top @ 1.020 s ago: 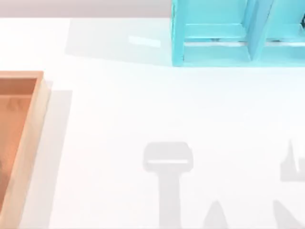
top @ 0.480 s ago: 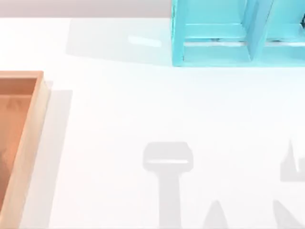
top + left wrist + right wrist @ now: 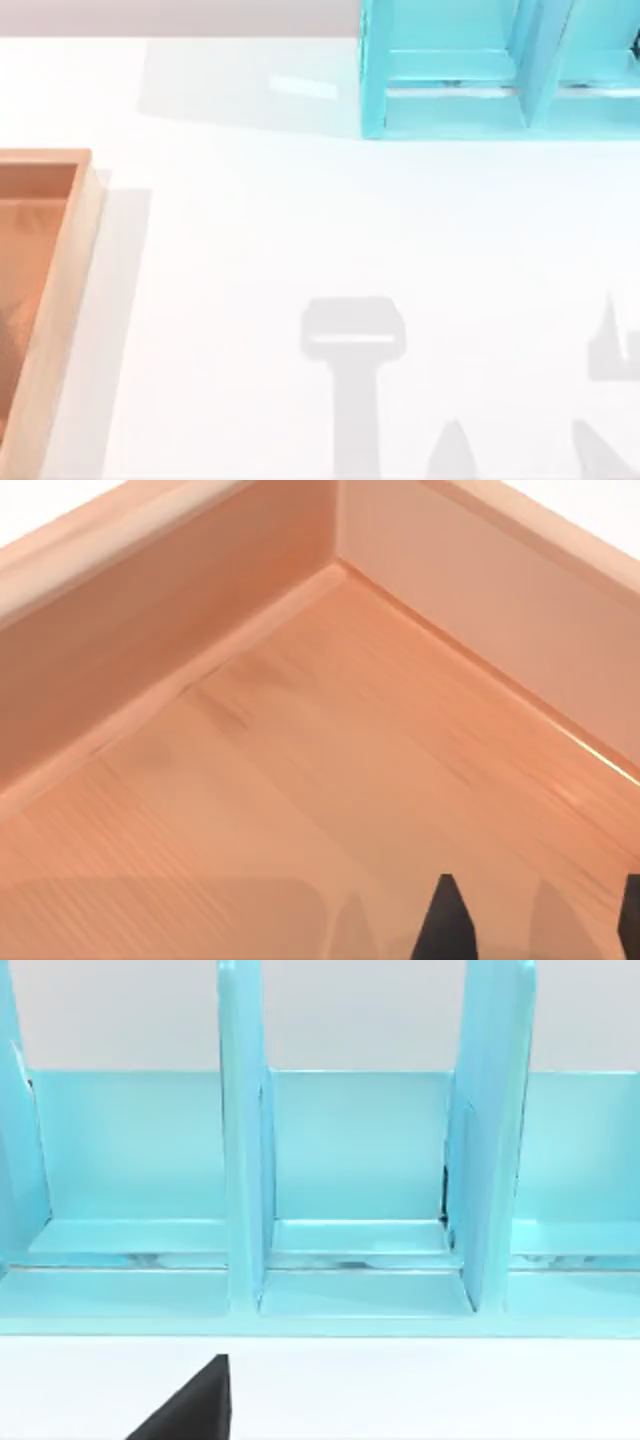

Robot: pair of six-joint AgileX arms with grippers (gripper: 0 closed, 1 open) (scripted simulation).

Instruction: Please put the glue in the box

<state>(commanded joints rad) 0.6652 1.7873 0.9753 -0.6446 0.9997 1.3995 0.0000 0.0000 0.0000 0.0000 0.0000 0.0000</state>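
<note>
Hovering over the box (image 3: 250, 770) floor near a corner, left gripper (image 3: 535, 920) w/ dark fingertips apart and nothing between them; glue can't be placed from these views, so direction to it unknown.

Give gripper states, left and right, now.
Left gripper: open, holding nothing, over the box floor.
Right gripper: cannot tell; faces the turquoise cabinet.

The box (image 3: 70, 290) is lying at nine o'clock on the table (image 3: 300, 220), against its left edge. The cabinet (image 3: 480, 70) is standing at one o'clock, well apart from the box.
</note>
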